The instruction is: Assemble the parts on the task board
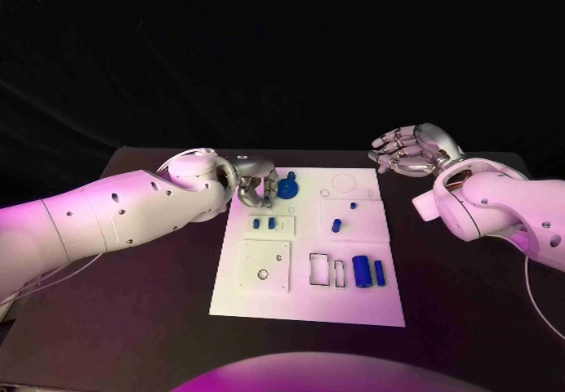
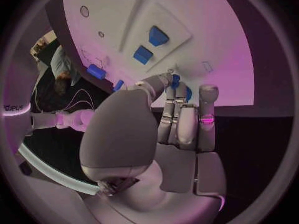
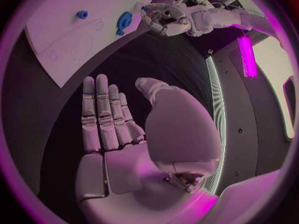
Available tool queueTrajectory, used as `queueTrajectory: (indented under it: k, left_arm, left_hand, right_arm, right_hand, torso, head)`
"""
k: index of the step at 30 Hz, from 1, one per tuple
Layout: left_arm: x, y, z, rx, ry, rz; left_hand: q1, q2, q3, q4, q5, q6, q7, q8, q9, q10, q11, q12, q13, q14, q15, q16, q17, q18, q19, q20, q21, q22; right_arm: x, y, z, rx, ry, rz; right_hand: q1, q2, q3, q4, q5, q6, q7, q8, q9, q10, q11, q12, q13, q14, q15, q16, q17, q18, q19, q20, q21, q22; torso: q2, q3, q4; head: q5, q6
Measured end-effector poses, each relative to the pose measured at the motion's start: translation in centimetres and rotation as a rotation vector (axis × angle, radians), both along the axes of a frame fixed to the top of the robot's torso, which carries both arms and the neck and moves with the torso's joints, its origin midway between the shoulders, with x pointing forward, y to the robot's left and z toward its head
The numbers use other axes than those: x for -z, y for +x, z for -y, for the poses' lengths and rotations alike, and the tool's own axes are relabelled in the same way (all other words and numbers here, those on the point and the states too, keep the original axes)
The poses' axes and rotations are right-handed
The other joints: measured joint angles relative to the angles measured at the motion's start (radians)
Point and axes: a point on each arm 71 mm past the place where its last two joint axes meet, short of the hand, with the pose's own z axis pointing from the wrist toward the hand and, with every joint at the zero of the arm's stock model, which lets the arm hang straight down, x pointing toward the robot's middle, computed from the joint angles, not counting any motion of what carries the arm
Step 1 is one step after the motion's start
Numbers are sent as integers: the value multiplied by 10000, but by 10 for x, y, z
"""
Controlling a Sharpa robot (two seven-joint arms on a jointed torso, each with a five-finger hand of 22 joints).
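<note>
Parts meet the left hand (image 1: 253,186), which is beside a round blue part (image 1: 287,189) at the upper left of the white task board (image 1: 309,306); the right hand (image 1: 407,151), fingers apart and holding nothing, hovers upper right above the black table (image 1: 141,327).

You can tell that the left hand (image 1: 253,186) doesn't grip the round blue part (image 1: 287,189) — its fingers (image 2: 177,115) sit beside it, and the board's blue parts (image 1: 264,222) are clear enough to make out.
</note>
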Motion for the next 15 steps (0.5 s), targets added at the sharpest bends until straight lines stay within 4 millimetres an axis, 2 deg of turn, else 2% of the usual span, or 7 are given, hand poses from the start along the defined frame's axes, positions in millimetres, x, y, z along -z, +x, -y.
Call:
queueTrajectory:
  k: [15]
  left_arm:
    - [1,-2,3,98,-8,-241]
  left_hand:
    - [37,35,0,0,-10,0,0,-21,5,1,-2,-53,-1,0,0,0,0,0,0,0,-2,-1]
  right_arm:
    - [0,0,1,8,0,21]
  right_hand:
    - [0,0,0,0,0,0,0,0,-23,0,0,0,-37,0,0,0,0,-1,37,37,0,-31]
  torso:
    - [1,-5,6]
  head:
    - [19,-26]
